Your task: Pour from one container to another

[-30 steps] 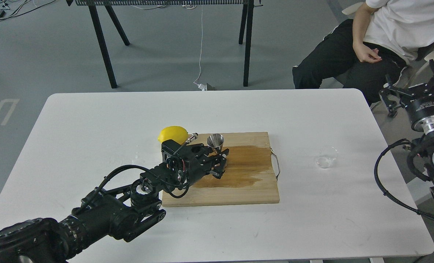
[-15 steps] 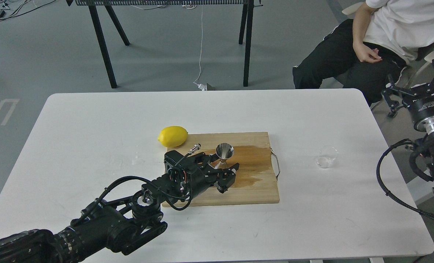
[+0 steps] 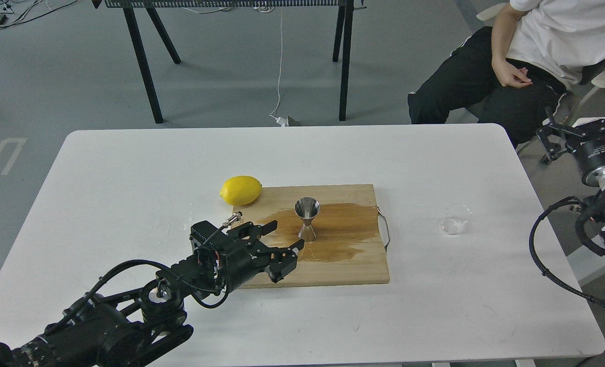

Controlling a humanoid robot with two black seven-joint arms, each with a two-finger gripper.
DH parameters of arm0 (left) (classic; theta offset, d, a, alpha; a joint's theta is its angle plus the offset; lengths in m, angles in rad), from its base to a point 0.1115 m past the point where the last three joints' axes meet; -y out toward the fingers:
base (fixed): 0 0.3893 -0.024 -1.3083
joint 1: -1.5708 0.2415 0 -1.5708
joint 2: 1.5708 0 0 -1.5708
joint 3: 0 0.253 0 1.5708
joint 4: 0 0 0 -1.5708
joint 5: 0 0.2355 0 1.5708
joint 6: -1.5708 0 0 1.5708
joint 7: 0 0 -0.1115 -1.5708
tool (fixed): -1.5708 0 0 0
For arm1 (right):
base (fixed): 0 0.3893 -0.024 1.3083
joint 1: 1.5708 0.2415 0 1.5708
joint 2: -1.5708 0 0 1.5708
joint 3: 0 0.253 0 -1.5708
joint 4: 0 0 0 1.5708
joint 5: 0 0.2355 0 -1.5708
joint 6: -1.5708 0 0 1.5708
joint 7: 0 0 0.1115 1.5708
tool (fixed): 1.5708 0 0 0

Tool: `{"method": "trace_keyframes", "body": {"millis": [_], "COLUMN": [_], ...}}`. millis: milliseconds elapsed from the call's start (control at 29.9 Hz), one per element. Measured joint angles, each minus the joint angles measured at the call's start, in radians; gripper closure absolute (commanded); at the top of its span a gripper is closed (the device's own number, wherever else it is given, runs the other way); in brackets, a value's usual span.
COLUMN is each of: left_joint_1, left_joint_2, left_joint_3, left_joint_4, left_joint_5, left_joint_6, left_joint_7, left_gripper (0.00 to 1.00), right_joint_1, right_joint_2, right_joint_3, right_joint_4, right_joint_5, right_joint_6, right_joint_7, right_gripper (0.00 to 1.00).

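The steel jigger (image 3: pixel 307 218) stands upright on the wooden cutting board (image 3: pixel 333 265), in the middle of a dark wet stain. My left gripper (image 3: pixel 285 235) is open just left of the jigger, fingers spread and holding nothing. The tiny clear glass cup (image 3: pixel 455 219) sits on the white table right of the board, far from both grippers. My right gripper (image 3: pixel 582 130) hovers off the table's right edge, open and empty.
A yellow lemon (image 3: pixel 240 190) lies at the board's back left corner. The board has a metal handle (image 3: pixel 385 232) on its right side. A seated person (image 3: pixel 531 56) is behind the table's far right corner. Small water drops (image 3: pixel 192 223) mark the table.
My left gripper has let go of the jigger and pulled back left toward me. The jigger now stands free on the board. The right gripper drifted slightly to the right.
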Motion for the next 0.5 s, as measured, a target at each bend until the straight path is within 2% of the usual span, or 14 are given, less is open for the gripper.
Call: {"method": "trace_keyframes", "body": {"millis": [100,335,435,502], "left_joint_1": [0.031,0.085,0.087,0.086], "left_joint_2": [0.061,0.156,0.196,0.224], "left_joint_3": [-0.03,-0.185,-0.208,-0.213], "left_joint_4": [-0.05,-0.122,-0.144,-0.163], "left_joint_5": [0.0,0.0,0.0,-0.017], "left_joint_6": [0.015,0.116,0.143,0.148], "left_joint_7": [0.001,-0.006,-0.039,-0.081], "left_gripper": [0.19,0.17,0.1,0.05], "right_joint_1": [-0.002,-0.076,-0.121,-0.149], "right_joint_2": [-0.006,-0.022,-0.033,-0.035], "right_joint_3": [0.0,0.01,0.014,0.015], "right_joint_4": [0.0,0.025,0.051,0.065], "right_joint_5": [0.0,0.009,0.011,0.013], "right_joint_6": [0.0,0.0,0.0,0.0], "right_joint_7": [0.0,-0.001,-0.007,-0.011], "right_gripper": [0.0,0.0,0.0,0.0]}}
